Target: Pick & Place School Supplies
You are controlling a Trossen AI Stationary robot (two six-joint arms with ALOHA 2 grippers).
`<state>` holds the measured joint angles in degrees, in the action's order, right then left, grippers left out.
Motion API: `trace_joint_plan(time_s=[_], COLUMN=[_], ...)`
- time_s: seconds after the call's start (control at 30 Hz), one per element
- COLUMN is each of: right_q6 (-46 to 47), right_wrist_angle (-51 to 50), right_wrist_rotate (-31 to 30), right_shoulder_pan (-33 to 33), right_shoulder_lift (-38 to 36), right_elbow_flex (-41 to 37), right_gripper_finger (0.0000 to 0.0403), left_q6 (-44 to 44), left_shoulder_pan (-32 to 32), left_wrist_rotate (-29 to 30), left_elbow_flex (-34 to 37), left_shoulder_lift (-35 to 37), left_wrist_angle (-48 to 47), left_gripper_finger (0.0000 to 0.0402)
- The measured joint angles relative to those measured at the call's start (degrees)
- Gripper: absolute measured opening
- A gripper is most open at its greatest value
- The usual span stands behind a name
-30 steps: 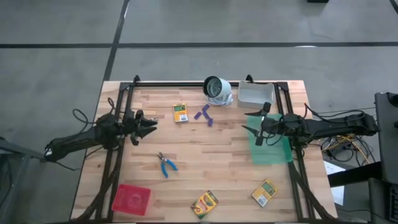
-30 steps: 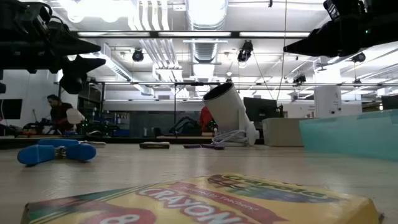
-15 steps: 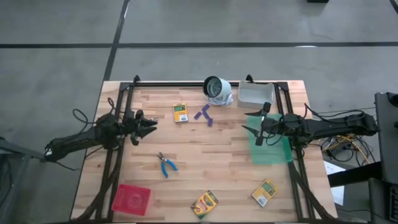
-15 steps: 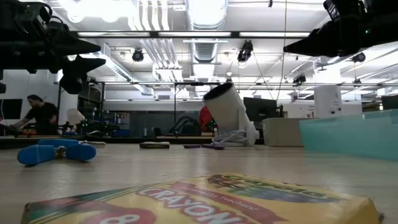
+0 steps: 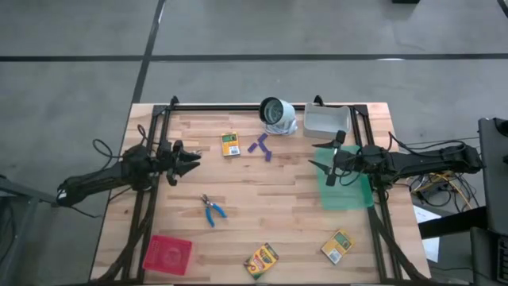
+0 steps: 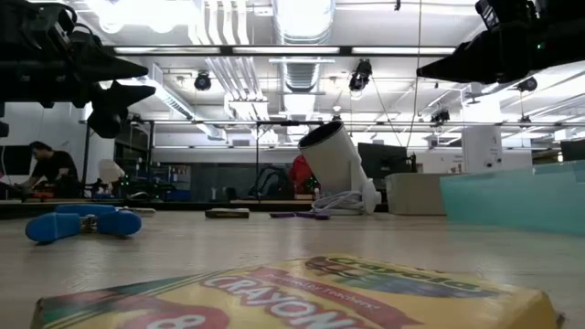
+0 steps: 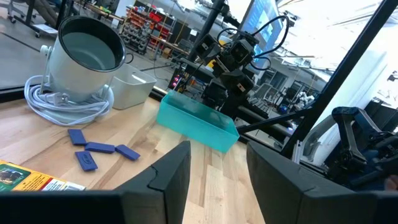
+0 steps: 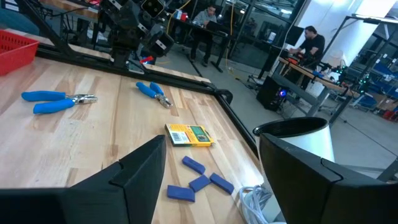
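While both arms are hovering above the wooden counter, nothing is being held. Going left to right: the left claw is hanging with fingers spread; a blue-handled plier-like tool, stiff and best pinched across its handles, is lying nearer the front; three yellow-and-green cardboard crayon boxes, light and crushable, are inviting grips across their narrow sides; four tiny purple pieces are lying clustered beside the rear box; the right claw is gaping wide.
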<state>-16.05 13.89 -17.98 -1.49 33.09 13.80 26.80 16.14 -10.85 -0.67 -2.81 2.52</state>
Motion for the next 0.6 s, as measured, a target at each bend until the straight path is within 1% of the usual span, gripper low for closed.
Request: trace_joint_plan(time_s=[0.27, 0.6], right_q6=[0.0, 0.02], right_wrist_angle=[0.0, 0.0], right_wrist_rotate=[0.0, 0.0], right_shoulder_pan=[-0.01, 0.0], right_shoulder_lift=[0.02, 0.02], right_elbow_flex=[0.02, 0.02], right_gripper_finger=[0.0249, 0.0256], left_q6=[0.01, -0.01], left_shoulder_pan=[0.0, 0.0], left_wrist_rotate=[0.0, 0.0], left_elbow_flex=[0.0, 0.0], left_shoulder_lift=[0.0, -0.02], left_wrist_angle=[0.0, 0.0], left_gripper_finger=[0.0163, 0.0163])
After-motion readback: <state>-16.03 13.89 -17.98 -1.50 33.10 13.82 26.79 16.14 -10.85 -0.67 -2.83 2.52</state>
